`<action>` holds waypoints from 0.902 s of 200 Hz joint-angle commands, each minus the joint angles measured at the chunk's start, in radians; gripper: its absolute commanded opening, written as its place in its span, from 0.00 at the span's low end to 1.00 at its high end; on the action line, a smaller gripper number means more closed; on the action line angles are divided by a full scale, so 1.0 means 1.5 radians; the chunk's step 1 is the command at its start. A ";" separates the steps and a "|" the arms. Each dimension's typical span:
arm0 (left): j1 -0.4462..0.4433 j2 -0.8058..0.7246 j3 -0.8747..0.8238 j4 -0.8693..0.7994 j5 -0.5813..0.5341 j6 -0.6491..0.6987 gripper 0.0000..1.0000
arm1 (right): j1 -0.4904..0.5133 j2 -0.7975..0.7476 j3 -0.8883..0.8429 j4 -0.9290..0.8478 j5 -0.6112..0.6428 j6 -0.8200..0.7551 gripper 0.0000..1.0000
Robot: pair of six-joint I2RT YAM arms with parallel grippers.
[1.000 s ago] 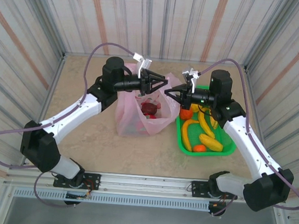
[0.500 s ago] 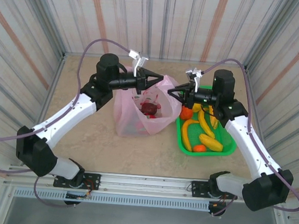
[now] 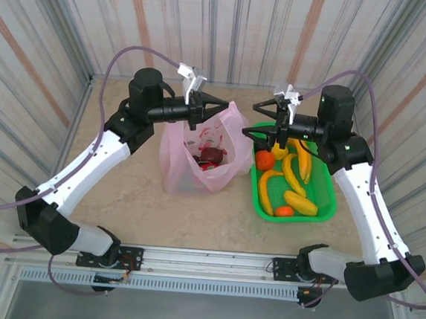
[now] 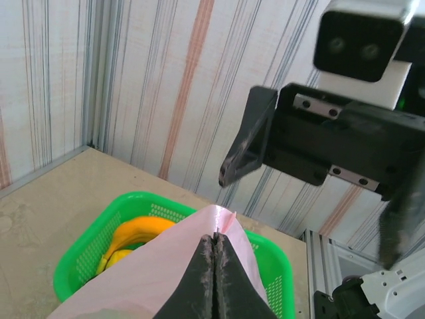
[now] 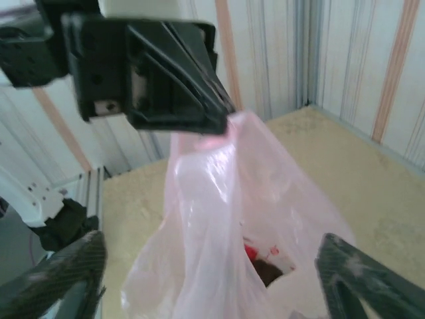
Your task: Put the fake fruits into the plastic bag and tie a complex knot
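The pink plastic bag (image 3: 198,162) stands on the table, its top pulled up. My left gripper (image 3: 226,107) is shut on that top edge; in the left wrist view the closed fingers (image 4: 211,272) pinch the pink film (image 4: 166,266). My right gripper (image 3: 250,119) stands open just right of the bag, with the bag (image 5: 226,219) hanging between its spread fingers (image 5: 60,279) but apart from them. A dark red fruit (image 3: 212,156) lies inside the bag. Yellow bananas (image 3: 295,176) and orange balls (image 3: 265,160) lie in the basket. No knot shows.
A bright green basket (image 3: 328,203) sits right of the bag, under the right arm. Striped walls close the table at the back and on both sides. Bare tabletop (image 3: 121,189) lies left of and in front of the bag.
My left gripper has shut on the bag's top and lifted it slightly. My right gripper has gone from shut to wide open and drawn back to the right.
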 commanded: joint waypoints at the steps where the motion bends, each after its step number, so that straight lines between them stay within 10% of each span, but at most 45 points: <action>1: 0.005 -0.019 0.029 -0.012 0.020 0.015 0.00 | 0.009 0.050 0.028 0.026 -0.065 -0.060 0.99; 58: 0.010 -0.024 0.039 -0.019 0.033 0.015 0.00 | 0.055 0.158 0.088 0.084 -0.124 -0.089 0.95; 128: 0.037 -0.034 0.036 -0.002 0.036 -0.008 0.00 | 0.091 0.222 0.059 0.117 -0.153 -0.055 0.43; 180: 0.075 -0.044 0.042 0.010 0.048 -0.031 0.00 | 0.114 0.213 -0.042 0.183 -0.144 -0.010 0.27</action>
